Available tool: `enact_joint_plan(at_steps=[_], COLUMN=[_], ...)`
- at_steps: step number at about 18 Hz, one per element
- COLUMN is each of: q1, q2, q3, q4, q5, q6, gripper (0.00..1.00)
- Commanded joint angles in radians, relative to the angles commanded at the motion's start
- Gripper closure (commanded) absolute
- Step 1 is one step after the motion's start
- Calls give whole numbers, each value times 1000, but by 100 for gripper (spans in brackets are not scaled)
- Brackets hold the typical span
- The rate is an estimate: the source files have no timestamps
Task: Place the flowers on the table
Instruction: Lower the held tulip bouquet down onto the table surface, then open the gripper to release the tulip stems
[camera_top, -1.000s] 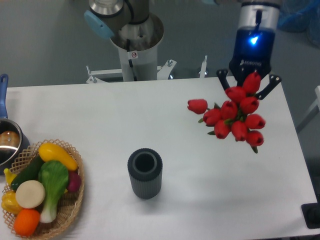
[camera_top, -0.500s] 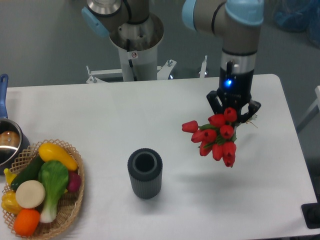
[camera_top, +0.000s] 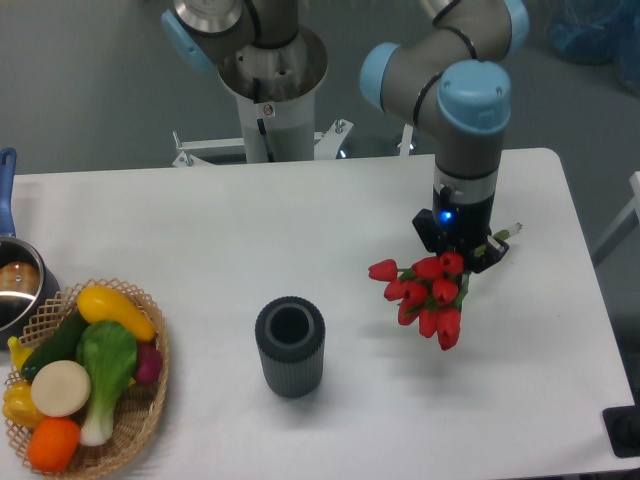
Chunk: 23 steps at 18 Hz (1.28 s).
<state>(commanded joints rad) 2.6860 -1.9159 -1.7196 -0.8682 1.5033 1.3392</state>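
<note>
Tulips, a bunch of red blooms with green leaves and stems (camera_top: 428, 296), hang from the black two-finger gripper (camera_top: 457, 247) over the right half of the large white rectangular table with rounded corners (camera_top: 200, 230). From where I stand the grey and pale-blue robot arm (camera_top: 462, 120) comes down from twelve o'clock, its wrist showing a small blue light, and the gripper sits at the top of the bunch, at about one o'clock from the flower heads. Its fingers are closed in around the stems, though the blooms hide most of the contact. A pale stem end pokes out toward three o'clock of the gripper. One bloom sticks out at nine o'clock from the rest. Whether the lowest blooms touch the tabletop I cannot tell; a faint shadow lies beneath them.

The dark grey ribbed cylindrical vase (camera_top: 290, 347) stands upright, open mouth up, at about eight o'clock from the flowers and well apart from them. At the table's left edge, a woven wicker basket (camera_top: 140, 420) holds toy vegetables, among them a green and white one (camera_top: 102, 375), a yellow one and an orange one. Just beyond it at eleven o'clock, a metal pot with a blue handle (camera_top: 15, 285) is partly cut off by the frame
</note>
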Motion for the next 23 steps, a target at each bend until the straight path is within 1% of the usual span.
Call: enact_joint_plan(at_steps=[6, 8, 11, 12, 14, 15, 17, 20, 21, 23], q1=[-8, -23, -28, -28, -29, -29, -31, -28, -25, -9], q2=[-44, -63, -74, -80, -89, -92, -91, -92, -91, -81], q3=[0, 2, 0, 2, 8, 9, 11, 32, 41, 55], q4=[2, 5, 5, 6, 9, 8, 11, 14, 15, 29], q5=[0, 2, 2, 2, 2, 2, 0, -2, -5, -8], q6=[-3, -9, -12, -12, -12, -14, -8, 0, -3, -14], gripper=[69, 69, 69, 68, 62, 62, 50, 7, 1, 0])
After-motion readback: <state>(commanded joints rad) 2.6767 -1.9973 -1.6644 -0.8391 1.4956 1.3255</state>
